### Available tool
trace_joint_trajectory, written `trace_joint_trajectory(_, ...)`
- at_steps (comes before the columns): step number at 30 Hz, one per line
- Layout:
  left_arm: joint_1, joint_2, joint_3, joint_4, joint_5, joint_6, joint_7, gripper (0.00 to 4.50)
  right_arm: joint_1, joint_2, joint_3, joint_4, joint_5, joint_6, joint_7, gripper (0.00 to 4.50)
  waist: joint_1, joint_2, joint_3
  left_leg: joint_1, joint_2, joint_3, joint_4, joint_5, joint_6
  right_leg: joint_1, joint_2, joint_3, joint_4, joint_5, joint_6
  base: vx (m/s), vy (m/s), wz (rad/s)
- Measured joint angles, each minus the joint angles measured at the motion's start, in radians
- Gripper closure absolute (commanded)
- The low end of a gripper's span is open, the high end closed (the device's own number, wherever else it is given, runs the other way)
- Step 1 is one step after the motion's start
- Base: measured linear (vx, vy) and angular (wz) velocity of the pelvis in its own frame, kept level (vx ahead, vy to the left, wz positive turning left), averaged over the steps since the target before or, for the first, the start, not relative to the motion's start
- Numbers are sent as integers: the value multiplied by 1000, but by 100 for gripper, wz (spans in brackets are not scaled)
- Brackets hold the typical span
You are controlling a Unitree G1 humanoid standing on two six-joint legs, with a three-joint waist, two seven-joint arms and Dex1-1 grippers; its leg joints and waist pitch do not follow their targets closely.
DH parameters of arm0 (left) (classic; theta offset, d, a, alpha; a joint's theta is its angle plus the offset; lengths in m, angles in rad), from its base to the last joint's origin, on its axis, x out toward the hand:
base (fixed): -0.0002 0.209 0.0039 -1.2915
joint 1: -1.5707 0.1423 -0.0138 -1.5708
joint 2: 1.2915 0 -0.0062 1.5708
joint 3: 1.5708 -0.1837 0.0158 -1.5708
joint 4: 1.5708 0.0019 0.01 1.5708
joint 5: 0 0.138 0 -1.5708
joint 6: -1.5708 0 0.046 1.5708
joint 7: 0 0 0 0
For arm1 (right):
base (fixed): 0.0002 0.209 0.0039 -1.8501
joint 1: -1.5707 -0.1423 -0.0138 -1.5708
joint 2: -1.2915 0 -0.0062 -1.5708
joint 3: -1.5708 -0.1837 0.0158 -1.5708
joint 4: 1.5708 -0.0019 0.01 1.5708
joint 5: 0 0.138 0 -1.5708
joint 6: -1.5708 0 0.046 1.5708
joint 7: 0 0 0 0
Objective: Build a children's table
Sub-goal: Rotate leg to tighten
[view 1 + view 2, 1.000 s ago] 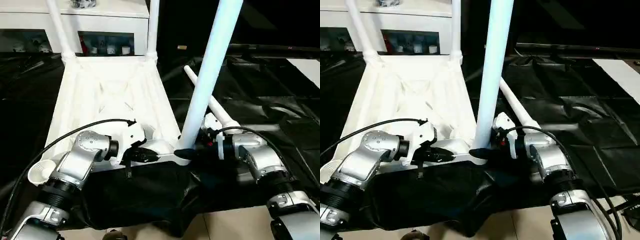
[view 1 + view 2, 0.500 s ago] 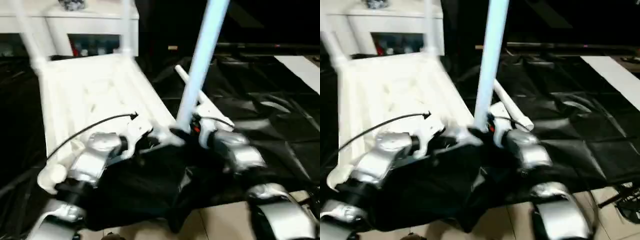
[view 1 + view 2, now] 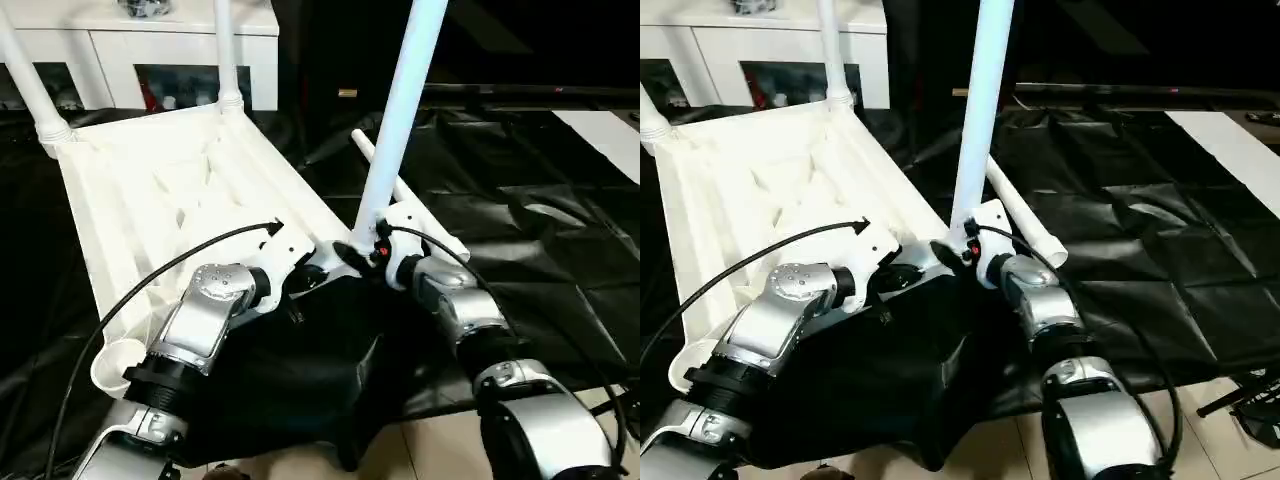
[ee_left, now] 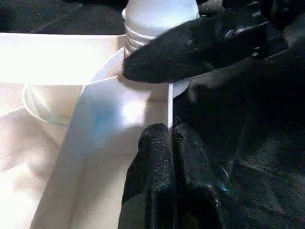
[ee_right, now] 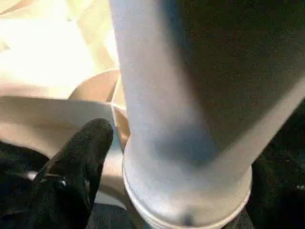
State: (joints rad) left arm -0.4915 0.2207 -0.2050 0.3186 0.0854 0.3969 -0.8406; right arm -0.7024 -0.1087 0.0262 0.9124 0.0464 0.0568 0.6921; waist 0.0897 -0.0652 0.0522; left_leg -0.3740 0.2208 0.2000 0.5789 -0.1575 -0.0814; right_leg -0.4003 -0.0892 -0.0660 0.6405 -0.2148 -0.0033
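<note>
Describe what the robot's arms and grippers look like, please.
Both forearms are silver metal cylinders with rounded joints and white wrist housings. Each gripper has two black fingers. A black cable loops over the left arm; the right wrist carries a small red mark.

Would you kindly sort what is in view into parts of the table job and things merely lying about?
Job:
- upturned table top
- three legs standing in its corner sockets, e.g.
- one loose leg lying on the black sheet

Lying about:
- white cabinet
- black sheet
</note>
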Motion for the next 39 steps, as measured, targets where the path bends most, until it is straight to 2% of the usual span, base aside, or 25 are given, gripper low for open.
trace_joint_trajectory(4, 5, 36, -3, -10, -26, -2, -80, 450, 26, -52, 23, -33, 5, -16, 151, 58, 6, 1, 1, -1, 0, 0, 1, 0, 0, 0, 0, 0, 0, 0, 0, 0, 0, 0)
trace_joint_trajectory(6, 7, 64, -10, -11, -52, -11, -140, 450, 48, -101, 47, -69, 22, -13, 275, 58, 15, 2, 1, -2, 0, 0, 2, 0, 0, 0, 0, 0, 0, 0, 0, 0, 0, 0)
trace_joint_trajectory(10, 9, 96, -14, -11, -73, -27, -232, 450, 69, -152, 69, -123, 38, 23, 431, 58, 25, 2, 2, -2, 0, 0, 4, 0, 0, 0, 0, 0, 2, 0, 0, 0, 0, 0)
trace_joint_trajectory(13, 10, 122, -25, -11, -90, -34, -283, 450, 79, -177, 88, -156, 49, 59, 509, 58, 26, 2, 2, -3, 1, 0, 5, 0, 0, 0, -1, -1, 3, 0, 0, 0, 0, 0)
trace_joint_trajectory(14, 10, 131, -28, -11, -91, -40, -301, 450, 82, -184, 94, -165, 54, 69, 534, 83, 27, 2, 2, -3, 1, 0, 6, 0, 0, 0, 0, -1, 3, 0, 0, 0, 0, 0)
trace_joint_trajectory(17, 10, 152, -34, -9, -94, -60, -350, 450, 90, -192, 101, -184, 66, 92, 576, 95, 26, 1, 2, -3, 1, 0, 6, 0, 0, 0, 0, -1, 4, 0, 0, 0, 0, 0)
trace_joint_trajectory(20, 10, 161, -39, -6, -97, -70, -378, 450, 103, -195, 102, -207, 69, 113, 595, 130, 27, 1, 2, -3, 1, 0, 6, 0, 1, 0, -1, -1, 4, 0, 0, 0, 0, 0)
trace_joint_trajectory(25, 10, 162, -40, -4, -100, -74, -384, 450, 111, -198, 101, -226, 69, 132, 594, 168, 28, 1, 2, -3, 1, 0, 7, 0, 1, 0, -1, -1, 4, 0, 0, 0, 0, 0)
trace_joint_trajectory(29, 10, 159, -39, 4, -98, -79, -367, 450, 115, -189, 97, -228, 69, 136, 565, 175, 26, 1, 2, -2, 1, -1, 7, 0, 0, 0, -1, -1, 5, 0, 0, 0, 0, 0)
trace_joint_trajectory(31, 10, 142, -27, 18, -83, -80, -299, 450, 109, -146, 68, -196, 60, 125, 452, 177, 19, 1, 2, 0, 1, -1, 6, 0, 0, 1, -1, 0, 6, 1, -1, 0, 0, 0)
trace_joint_trajectory(34, 6, 104, -6, 29, -55, -73, -204, 450, 69, -90, 36, -124, 51, 112, 287, 178, -1, 2, 2, 1, 1, 0, 6, 0, 0, 0, -1, 0, 6, 4, -1, 0, 0, 0)
trace_joint_trajectory(39, 4, 22, 33, 26, -48, 1, -39, 450, -6, 6, -23, -21, 40, 108, 9, 178, -24, 1, 2, 1, 1, -1, 6, 0, 0, -1, 0, 1, 5, 5, -1, 0, 0, 0)
